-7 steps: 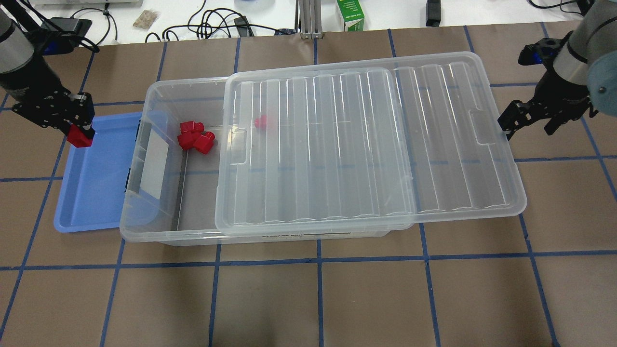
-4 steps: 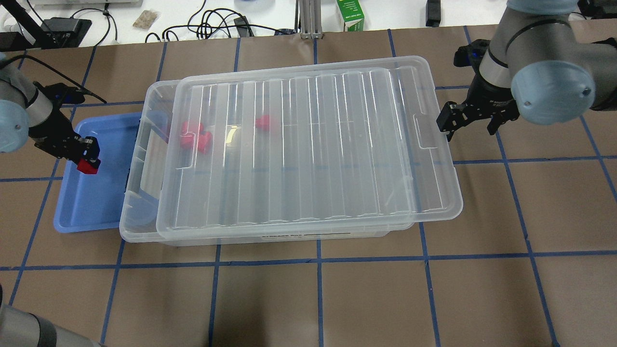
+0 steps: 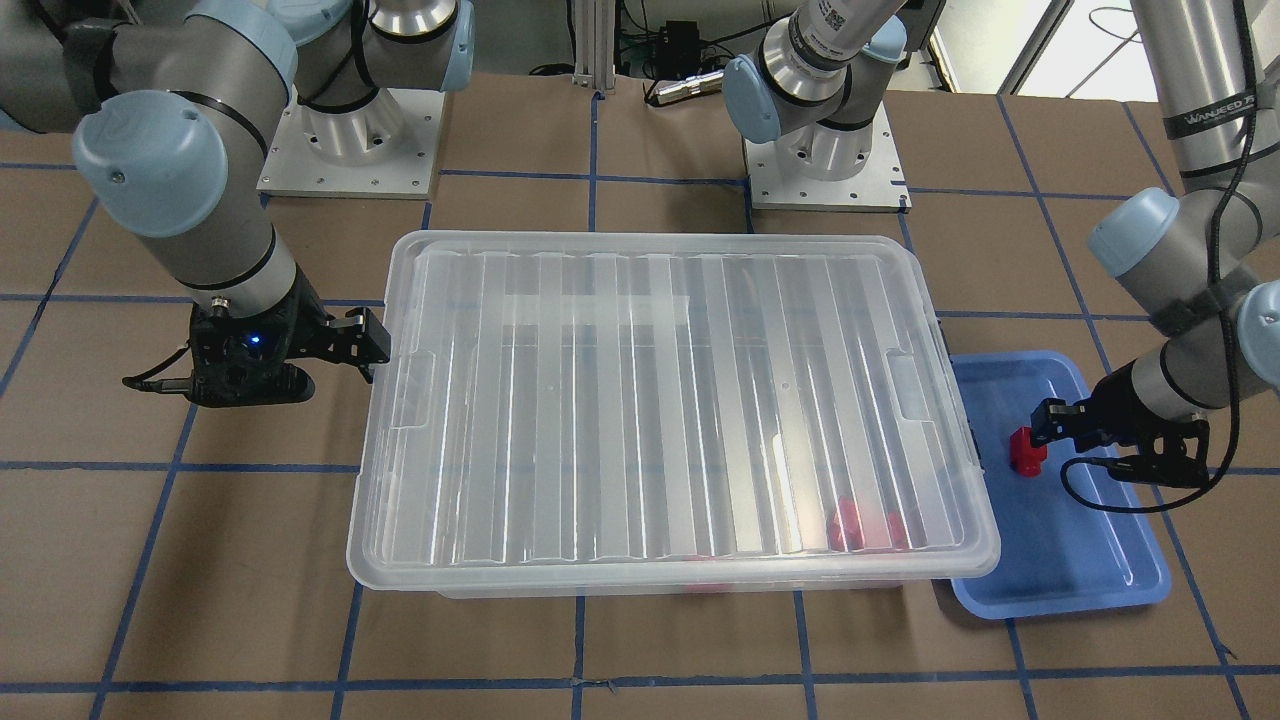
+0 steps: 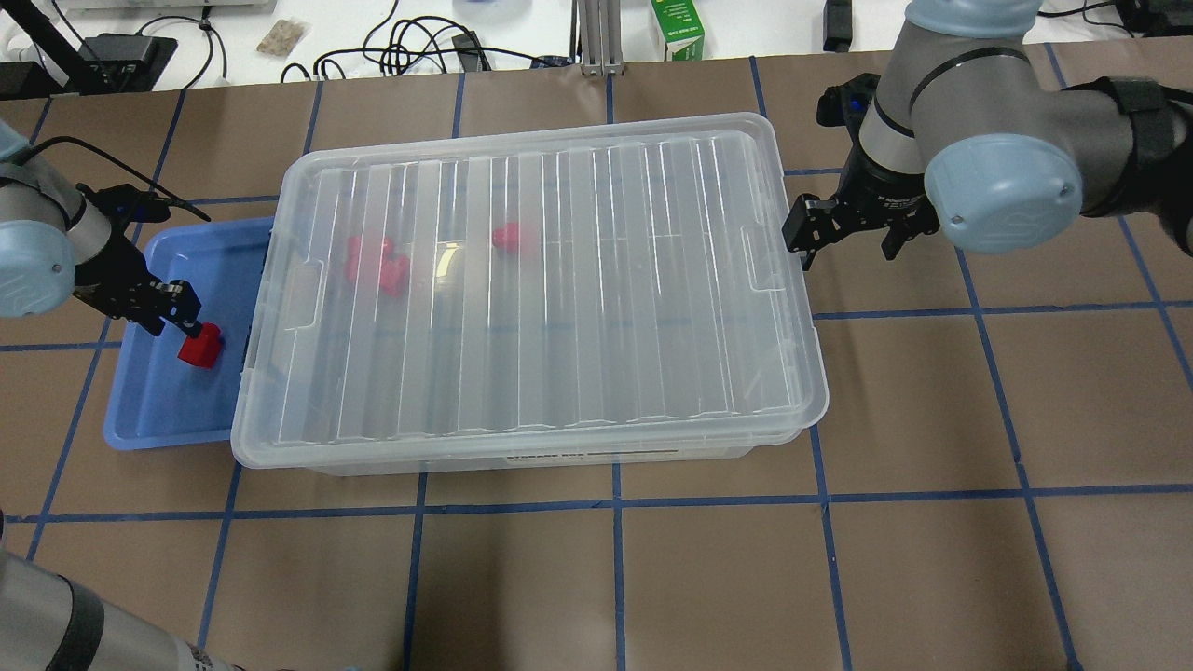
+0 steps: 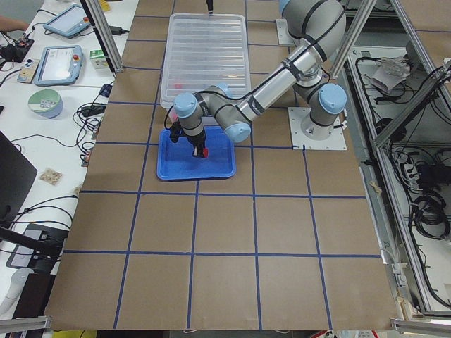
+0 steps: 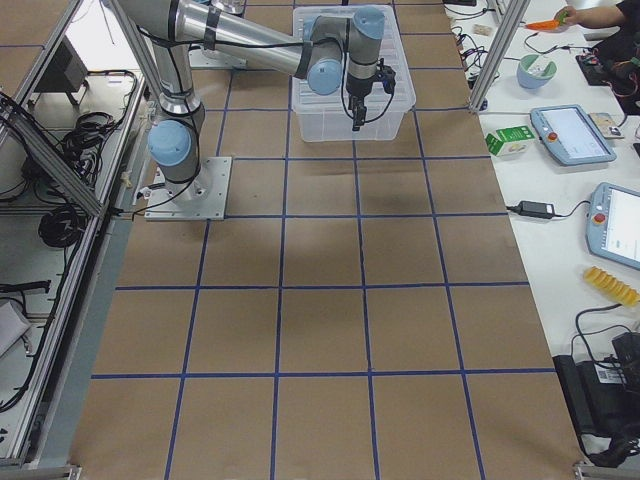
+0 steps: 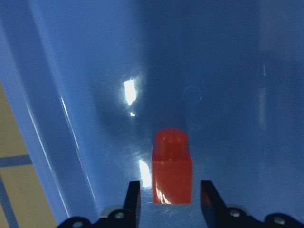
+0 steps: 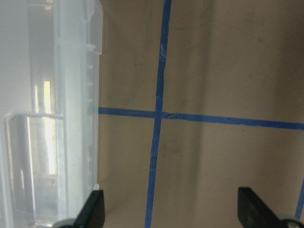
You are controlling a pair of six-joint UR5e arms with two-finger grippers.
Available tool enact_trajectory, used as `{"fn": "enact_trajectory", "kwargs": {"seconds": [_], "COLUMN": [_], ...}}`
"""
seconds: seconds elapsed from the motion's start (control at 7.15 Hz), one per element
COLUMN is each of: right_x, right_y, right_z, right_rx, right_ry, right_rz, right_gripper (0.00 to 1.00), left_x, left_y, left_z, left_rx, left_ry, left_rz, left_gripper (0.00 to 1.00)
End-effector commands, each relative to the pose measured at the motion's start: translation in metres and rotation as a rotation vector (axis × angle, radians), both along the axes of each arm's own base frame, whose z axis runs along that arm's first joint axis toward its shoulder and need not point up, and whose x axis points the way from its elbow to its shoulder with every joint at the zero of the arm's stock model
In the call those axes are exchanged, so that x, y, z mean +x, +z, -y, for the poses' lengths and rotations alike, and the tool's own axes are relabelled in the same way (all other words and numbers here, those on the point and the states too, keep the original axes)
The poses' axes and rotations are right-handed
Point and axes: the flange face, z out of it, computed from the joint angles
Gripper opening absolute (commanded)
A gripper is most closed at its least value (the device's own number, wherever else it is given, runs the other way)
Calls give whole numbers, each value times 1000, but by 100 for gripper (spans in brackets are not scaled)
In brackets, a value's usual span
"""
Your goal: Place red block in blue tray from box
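red block [image 7: 172, 166]: sat on the floor of the blue tray [image 4: 154, 410], over at the left end of the box [image 4: 522, 457]
left end effector [image 7: 170, 185]: down in the tray, parted a little, a finger either side of the red block with a sliver of gap each side, so gripping nothing
box: middle of the table [image 4: 652, 578], lid [image 4: 559, 280] on top, covering it
more red blocks [image 4: 377, 266]: blurry through the lid, far left part
right end effector [image 8: 171, 199]: spread wide, empty, just beside the box's right end
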Motion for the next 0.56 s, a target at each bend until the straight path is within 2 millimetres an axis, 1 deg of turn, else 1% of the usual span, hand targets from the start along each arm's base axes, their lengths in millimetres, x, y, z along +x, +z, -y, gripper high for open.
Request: {"fn": "enact_trajectory", "kwargs": {"seconds": [0.0,0.14,0.28,0.42], "right_x": [11,32,59,88], "right_y": [82,140,176,181], "right_z": [10,3,-9,-17], "right_rx": [-54,-52,-45,-47], "right_ry": [11,15,-12,-3], "right_rz": [-6,-4,-7,-8], "right_gripper": [100,100,100,100], "left_x": [-38,-64,-108,-183], "left_y": [78,146,205,240], "left_z": [16,17,18,11], "left_rx": [-19,14,14,-5], "left_ry": [-63,-50,24,33], "left_rz": [7,-1,11,39], "left_gripper": [100,100,100,100]}}
